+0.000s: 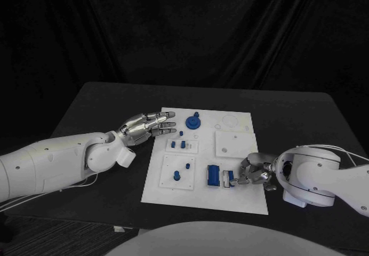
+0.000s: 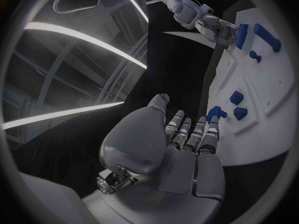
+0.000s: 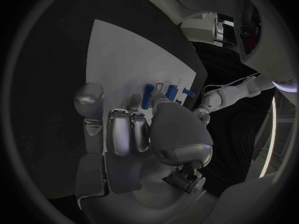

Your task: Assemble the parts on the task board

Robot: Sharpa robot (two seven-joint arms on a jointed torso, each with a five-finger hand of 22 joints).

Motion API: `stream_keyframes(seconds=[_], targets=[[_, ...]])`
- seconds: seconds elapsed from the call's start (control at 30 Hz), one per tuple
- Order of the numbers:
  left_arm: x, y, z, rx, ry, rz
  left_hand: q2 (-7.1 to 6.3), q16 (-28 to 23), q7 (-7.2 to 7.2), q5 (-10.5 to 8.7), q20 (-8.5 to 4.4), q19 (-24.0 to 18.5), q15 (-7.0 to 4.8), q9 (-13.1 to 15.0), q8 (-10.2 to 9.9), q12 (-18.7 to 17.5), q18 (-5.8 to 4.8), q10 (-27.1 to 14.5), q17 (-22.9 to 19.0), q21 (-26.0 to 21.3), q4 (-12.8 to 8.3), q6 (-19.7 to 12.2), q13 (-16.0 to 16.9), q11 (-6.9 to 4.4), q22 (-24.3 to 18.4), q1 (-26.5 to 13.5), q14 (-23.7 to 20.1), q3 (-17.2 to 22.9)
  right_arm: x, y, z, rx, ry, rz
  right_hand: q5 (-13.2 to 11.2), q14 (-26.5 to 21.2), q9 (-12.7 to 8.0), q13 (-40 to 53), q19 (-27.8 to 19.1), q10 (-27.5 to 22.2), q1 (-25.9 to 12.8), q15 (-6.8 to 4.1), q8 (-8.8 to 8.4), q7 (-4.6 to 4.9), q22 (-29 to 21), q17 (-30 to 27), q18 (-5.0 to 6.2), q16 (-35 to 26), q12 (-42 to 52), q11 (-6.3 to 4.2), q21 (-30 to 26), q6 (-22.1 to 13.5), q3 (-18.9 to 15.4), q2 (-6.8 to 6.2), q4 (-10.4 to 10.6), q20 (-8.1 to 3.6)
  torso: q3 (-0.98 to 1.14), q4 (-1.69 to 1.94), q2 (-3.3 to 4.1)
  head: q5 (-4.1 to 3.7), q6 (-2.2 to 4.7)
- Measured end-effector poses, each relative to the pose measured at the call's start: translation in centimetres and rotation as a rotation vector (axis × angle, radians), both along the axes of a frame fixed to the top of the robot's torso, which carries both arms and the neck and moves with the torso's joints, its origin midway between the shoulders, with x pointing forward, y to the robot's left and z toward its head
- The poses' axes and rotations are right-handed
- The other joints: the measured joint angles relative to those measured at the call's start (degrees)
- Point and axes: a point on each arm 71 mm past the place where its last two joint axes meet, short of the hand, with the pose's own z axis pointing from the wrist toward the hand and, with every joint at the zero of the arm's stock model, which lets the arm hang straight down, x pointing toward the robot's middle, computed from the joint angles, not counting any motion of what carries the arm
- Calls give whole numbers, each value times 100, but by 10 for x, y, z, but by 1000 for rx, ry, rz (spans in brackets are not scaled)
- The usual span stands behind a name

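- One white rectangular task board (image 1: 201, 198) lies in the middle of the black tabletop (image 1: 100, 101), long side running near to far.
- Three raised white square plates sit on it: one near left (image 1: 166, 172), one mid left (image 1: 192, 145), one mid right (image 1: 232, 143).
- One blue round gear-like part (image 1: 193, 124) stands near the board's far edge, a little left of centre.
- Two small blue pegs (image 1: 179, 144) stand on the mid-left plate; one blue peg and one blue knob (image 1: 177, 174) are on the near-left plate.
- One blue rectangular block (image 1: 213, 175) lies near the board's near right area.
- The left hand (image 1: 146, 127) is over the board's far left edge, fingers (image 2: 210, 135) extended together and holding nothing, tips just beside the gear-like part.
- The right hand (image 1: 252, 172) is at the board's right edge, fingers curled around a small blue-and-white piece (image 1: 227, 178) just right of the block; whether it is truly gripped I cannot tell.
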Motion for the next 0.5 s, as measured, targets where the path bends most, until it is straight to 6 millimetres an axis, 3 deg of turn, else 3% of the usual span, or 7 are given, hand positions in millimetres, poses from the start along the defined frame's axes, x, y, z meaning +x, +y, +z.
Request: stream_keyframes(seconds=[0.17, 0.33, 0.5], targets=[[0, 0, 0, 1, 1, -1, 0, 0, 0, 0, 0, 0, 0, 0, 0, 0, 0, 0, 0, 0, -24, 0, 0, 0, 0, 0, 0, 24, 1, 0, -1, 3, 4, -7, 151, 0, 86, 0, 0, 0, -14, 0, -68, 0, 0, -9, 0, -21, 0, 0, -22, 0, 2, 19, 43, 0, 0, 0, 0, -6, 0], [0, -1, 0, 1, 2, -2, 0, 0, 0, 0, 0, 0, 0, 0, 0, 0, 0, 0, 0, 0, -24, 0, 0, 0, 0, 0, 0, 24, 2, 1, -1, 5, 7, -9, 405, 0, 219, 0, 0, 0, 159, 0, -183, 0, 0, -9, 0, -21, 0, 0, -83, 0, 115, 93, -110, 0, 0, 0, 0, -8, 0], [0, -1, -1, 1, 3, -4, 0, 0, 0, 0, 0, 0, 0, 0, 0, 0, 0, 0, 0, 0, -24, 0, 0, 0, 0, 0, 0, 24, 3, 4, -2, 7, 6, -3, 406, 0, 282, 0, 0, 0, 262, 0, -225, 0, 0, -18, 0, -21, 0, 0, -113, 0, 141, 62, -214, 0, -1, 0, -1, -1, 0]])
